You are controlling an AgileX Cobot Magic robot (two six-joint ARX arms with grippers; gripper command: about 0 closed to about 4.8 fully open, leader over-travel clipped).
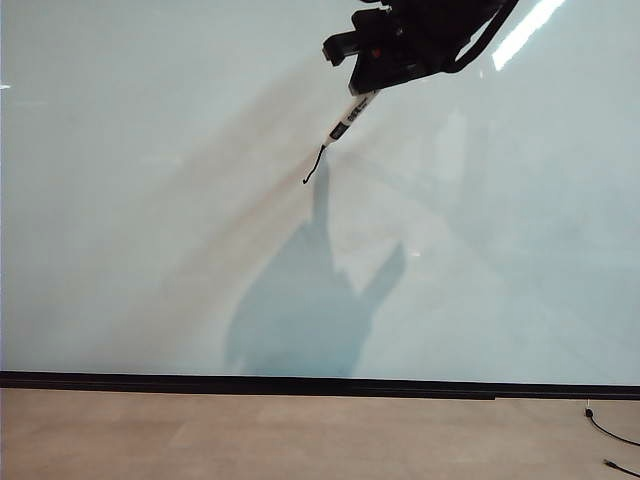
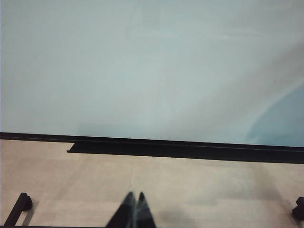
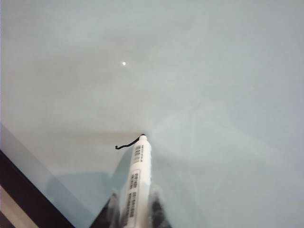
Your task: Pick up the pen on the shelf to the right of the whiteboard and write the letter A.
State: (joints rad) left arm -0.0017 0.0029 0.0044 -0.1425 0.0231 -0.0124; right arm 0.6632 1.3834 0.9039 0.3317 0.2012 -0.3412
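The whiteboard (image 1: 150, 200) fills most of the exterior view. High up, right of centre, my right gripper (image 1: 368, 92) is shut on the pen (image 1: 350, 115), a slim white marker slanting down to the left. Its black tip touches the board at the upper end of a short wobbly black stroke (image 1: 314, 168), the only mark of the letter A that shows. In the right wrist view the pen (image 3: 137, 180) sticks out between the right gripper (image 3: 135, 213) fingers, with the stroke (image 3: 126, 145) curling off its tip. My left gripper (image 2: 134, 195) is shut and empty, low over the floor.
A black shelf (image 2: 190, 150) juts out under the board's lower edge above the tan floor (image 2: 213, 190). Black cables (image 1: 610, 432) lie on the floor at the right. Dark stand feet (image 2: 19, 206) sit at the floor's sides in the left wrist view.
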